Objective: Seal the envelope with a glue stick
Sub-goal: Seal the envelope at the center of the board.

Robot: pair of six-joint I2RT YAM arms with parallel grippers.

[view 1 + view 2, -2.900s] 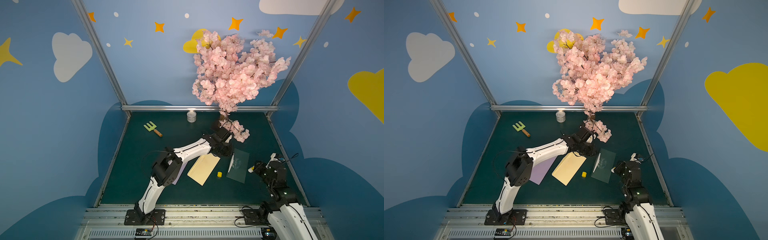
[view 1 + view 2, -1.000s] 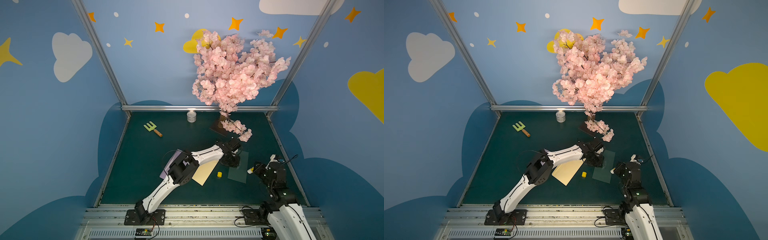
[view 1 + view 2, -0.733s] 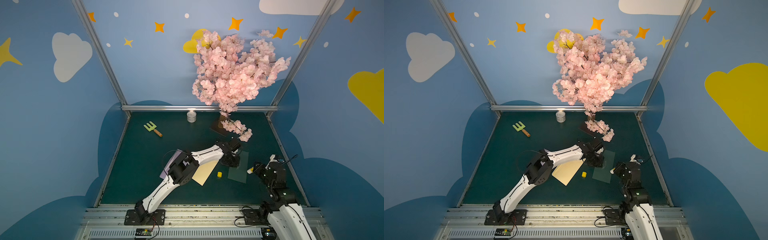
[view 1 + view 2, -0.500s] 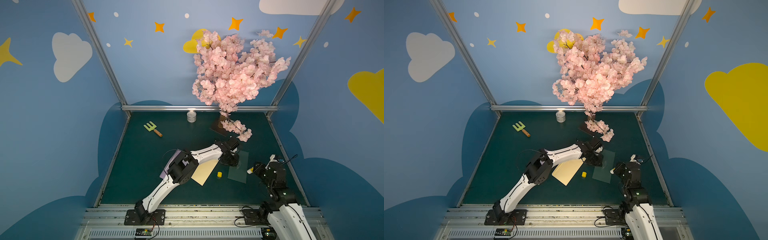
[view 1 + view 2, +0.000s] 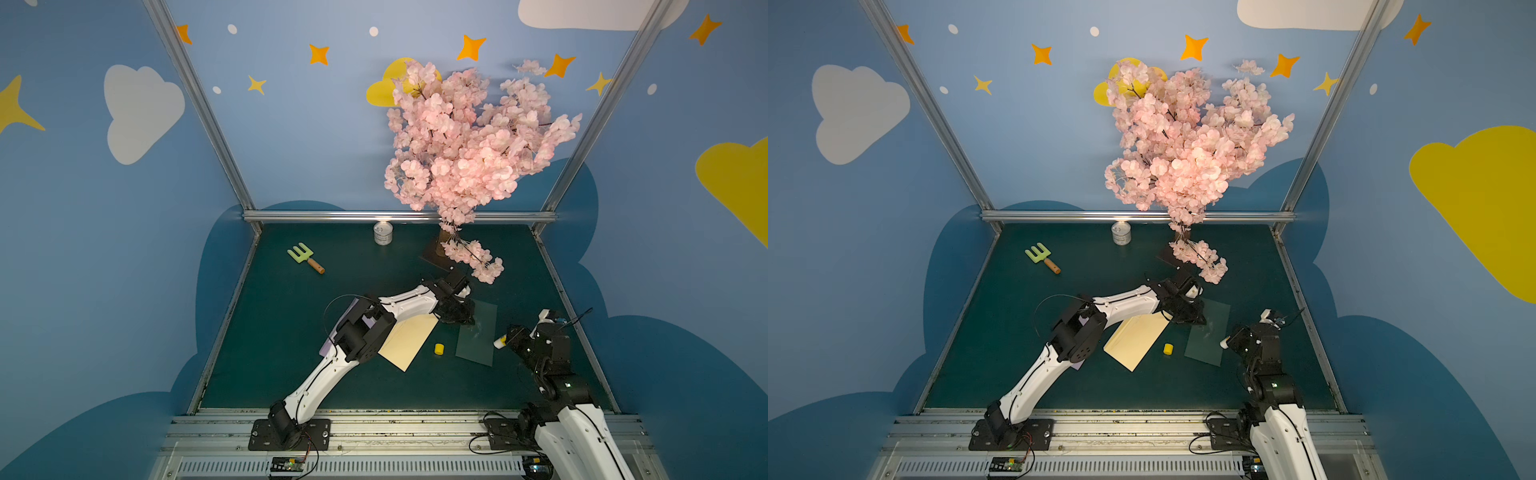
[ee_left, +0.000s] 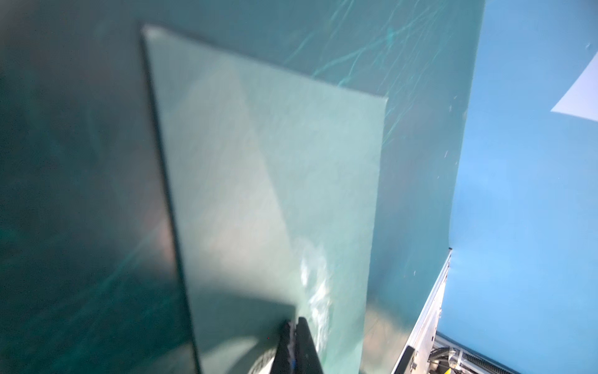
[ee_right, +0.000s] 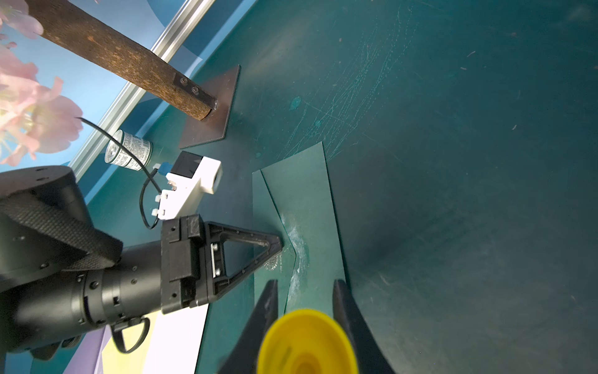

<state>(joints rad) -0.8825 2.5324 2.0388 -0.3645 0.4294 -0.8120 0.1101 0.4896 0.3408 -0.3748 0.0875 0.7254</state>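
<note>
A dark green envelope (image 5: 478, 334) (image 5: 1209, 334) lies flat on the mat, its flap folded down, with a whitish glue smear (image 7: 299, 251) along the flap's edge. My left gripper (image 5: 464, 319) (image 6: 295, 323) is shut and empty, its tips (image 7: 279, 243) resting on the flap. To the envelope's right, my right gripper (image 5: 508, 338) (image 7: 304, 286) is shut on the yellow glue stick (image 7: 307, 343), held above the mat. The stick's whitish tip (image 5: 1224, 342) points towards the envelope. Between the two envelopes stands the loose yellow cap (image 5: 439, 348) (image 5: 1168, 349).
A cream envelope (image 5: 409, 340) and purple paper (image 7: 87, 359) lie under the left arm. The blossom tree (image 5: 465, 145) rises from a brown base plate (image 7: 210, 116) behind the green envelope. A small can (image 5: 382, 233) and a green toy rake (image 5: 305, 257) sit near the back.
My left arm has reached across to the green envelope, and the flap that stood up now lies flat. Over the last second it only shifted slightly. The right arm has stayed put.
</note>
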